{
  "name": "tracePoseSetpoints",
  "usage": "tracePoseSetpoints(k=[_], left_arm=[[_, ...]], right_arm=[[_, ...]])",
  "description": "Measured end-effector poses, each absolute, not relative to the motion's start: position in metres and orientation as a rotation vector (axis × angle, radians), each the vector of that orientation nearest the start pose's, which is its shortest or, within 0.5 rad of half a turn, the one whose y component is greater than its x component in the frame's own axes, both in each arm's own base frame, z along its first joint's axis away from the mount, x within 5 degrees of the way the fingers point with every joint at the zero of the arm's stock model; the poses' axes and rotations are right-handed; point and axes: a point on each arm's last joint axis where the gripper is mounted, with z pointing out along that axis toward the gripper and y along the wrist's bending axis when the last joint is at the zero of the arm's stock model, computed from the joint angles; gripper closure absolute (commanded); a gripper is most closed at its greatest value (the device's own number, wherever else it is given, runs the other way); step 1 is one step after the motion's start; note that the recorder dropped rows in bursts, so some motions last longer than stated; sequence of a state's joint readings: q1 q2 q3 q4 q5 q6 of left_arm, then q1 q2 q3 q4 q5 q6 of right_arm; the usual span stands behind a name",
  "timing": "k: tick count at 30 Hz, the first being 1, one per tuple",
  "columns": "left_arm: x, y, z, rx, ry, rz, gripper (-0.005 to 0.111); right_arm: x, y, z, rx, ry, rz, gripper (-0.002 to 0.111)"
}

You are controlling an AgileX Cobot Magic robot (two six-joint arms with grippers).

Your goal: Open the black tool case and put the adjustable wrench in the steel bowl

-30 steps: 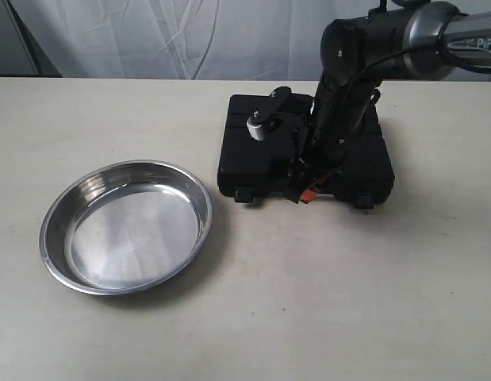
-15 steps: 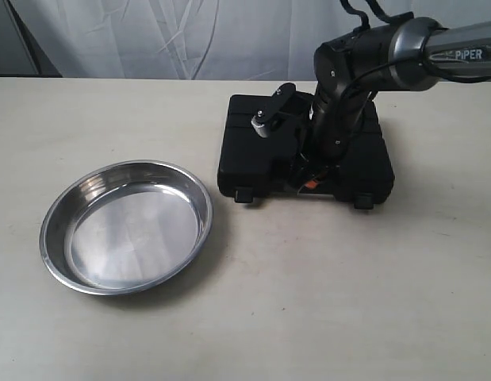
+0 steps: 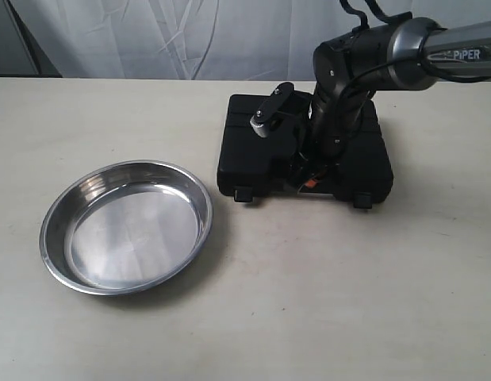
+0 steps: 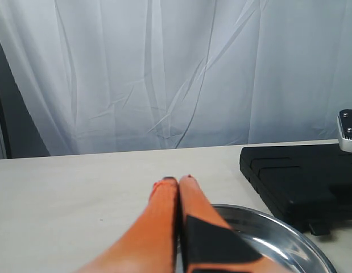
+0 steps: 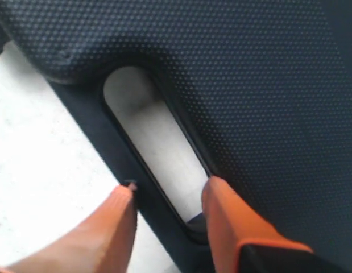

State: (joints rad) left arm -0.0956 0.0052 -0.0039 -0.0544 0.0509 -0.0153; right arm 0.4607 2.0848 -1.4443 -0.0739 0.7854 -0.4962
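The black tool case (image 3: 253, 151) lies closed and flat on the table, its front edge and two latches (image 3: 245, 194) facing the camera. My right gripper (image 3: 308, 182) reaches down at the middle of that edge. In the right wrist view it (image 5: 170, 185) is open and straddles the bar of the moulded handle (image 5: 143, 187): one finger sits outside the bar, the other in the handle slot, with a gap left. The steel bowl (image 3: 126, 226) stands empty to the case's left. My left gripper (image 4: 178, 179) is shut and empty, held up in front of the bowl. The adjustable wrench is hidden.
A white curtain (image 3: 189, 36) hangs behind the table. The right arm's wrist camera mount (image 3: 263, 121) juts out over the case lid. Bare tabletop (image 3: 308, 302) stretches in front of the case and bowl.
Over the last second my right gripper drew back from past the case's front edge and sank slightly, ending at the handle. It has hardly moved in the last half second. Case and bowl stayed put.
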Motion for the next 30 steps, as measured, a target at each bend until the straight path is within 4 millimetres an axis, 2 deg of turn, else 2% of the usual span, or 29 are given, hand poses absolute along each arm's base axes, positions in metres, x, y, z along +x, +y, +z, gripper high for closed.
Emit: tracePoseSetpoints(k=[3, 7, 9, 13, 16, 17, 20, 21, 22, 24, 30], left_arm=[[0.0564, -0.0057, 0.2096, 0.022, 1.537, -0.134, 0.107], [0.0564, -0.0057, 0.2096, 0.022, 1.537, -0.134, 0.107], [0.0564, -0.0057, 0.2096, 0.022, 1.537, -0.134, 0.107], [0.0564, -0.0057, 0.2096, 0.022, 1.537, -0.134, 0.107], [0.0564, -0.0057, 0.2096, 0.022, 1.537, -0.134, 0.107], [0.0564, -0.0057, 0.2096, 0.022, 1.537, -0.134, 0.107], [0.0564, -0.0057, 0.2096, 0.022, 1.537, -0.134, 0.107], [0.0564, -0.0057, 0.2096, 0.022, 1.537, -0.134, 0.107], [0.0564, -0.0057, 0.2096, 0.022, 1.537, -0.134, 0.107], [0.0564, -0.0057, 0.2096, 0.022, 1.537, -0.134, 0.107], [0.0564, -0.0057, 0.2096, 0.022, 1.537, -0.134, 0.107]], right_arm=[[0.3760, 0.1835, 0.1459, -1.389, 2.563, -0.057, 0.050], [0.3751, 0.1859, 0.1413, -1.383, 2.579, -0.029, 0.051], [0.3746, 0.1858, 0.1408, -1.386, 2.580, -0.027, 0.057], [0.3760, 0.1864, 0.1411, -1.383, 2.563, -0.030, 0.079], [0.3754, 0.1868, 0.1397, -1.404, 2.557, -0.030, 0.088], [0.3756, 0.1869, 0.1398, -1.407, 2.552, -0.031, 0.087], [0.3763, 0.1872, 0.1400, -1.408, 2.542, -0.034, 0.071], [0.3765, 0.1873, 0.1400, -1.404, 2.541, -0.033, 0.073], [0.3765, 0.1873, 0.1400, -1.402, 2.543, -0.033, 0.090], [0.3766, 0.1871, 0.1400, -1.411, 2.538, -0.038, 0.108], [0.3754, 0.1871, 0.1398, -1.411, 2.551, -0.027, 0.108]])
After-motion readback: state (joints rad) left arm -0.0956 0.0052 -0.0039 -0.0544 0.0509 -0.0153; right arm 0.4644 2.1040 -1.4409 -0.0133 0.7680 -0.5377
